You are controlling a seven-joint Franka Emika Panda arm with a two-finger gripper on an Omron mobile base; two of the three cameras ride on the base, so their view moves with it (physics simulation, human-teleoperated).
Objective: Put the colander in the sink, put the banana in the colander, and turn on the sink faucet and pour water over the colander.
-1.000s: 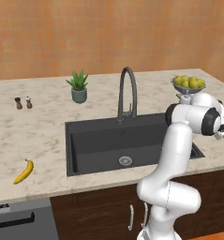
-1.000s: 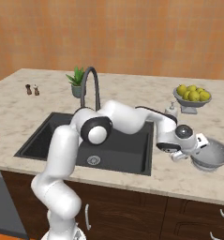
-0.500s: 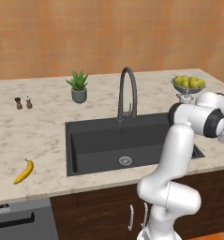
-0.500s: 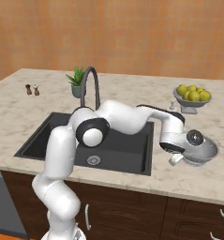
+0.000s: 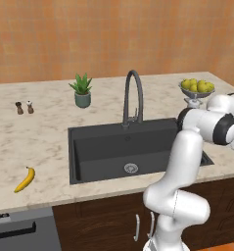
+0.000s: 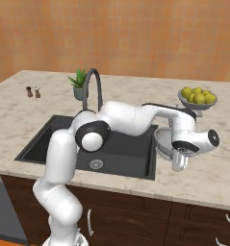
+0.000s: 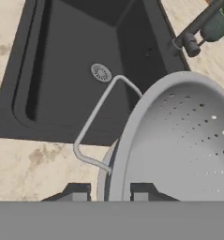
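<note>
So we're on step one here, getting the small silvery-white perforated metal colander (image 7: 179,145) into the big rectangular matte black sink (image 5: 113,147). The arm's two-finger gripper (image 7: 109,191) has its fingers either side of the colander's flared rim, right by the thin wire side handle, so it looks clamped on the rim to me. In the right base view the colander (image 6: 163,141) sits at the sink's right edge, tilted, about at the counter's lip; can't tell if it's lifted clear of the marble.

Next move, I'd guess: carry it left over the basin and lower it near the round silver drain without clipping the sink wall, then let go with it sitting upright.

The bowl itself is pale grey inside, dotted with rows of tiny holes, smooth wide rim.

The curved yellow banana (image 5: 25,179) is lying way off near the counter's front left edge, and the tall dark grey gooseneck faucet (image 5: 132,95) stands behind the sink, with no water visible.
</note>
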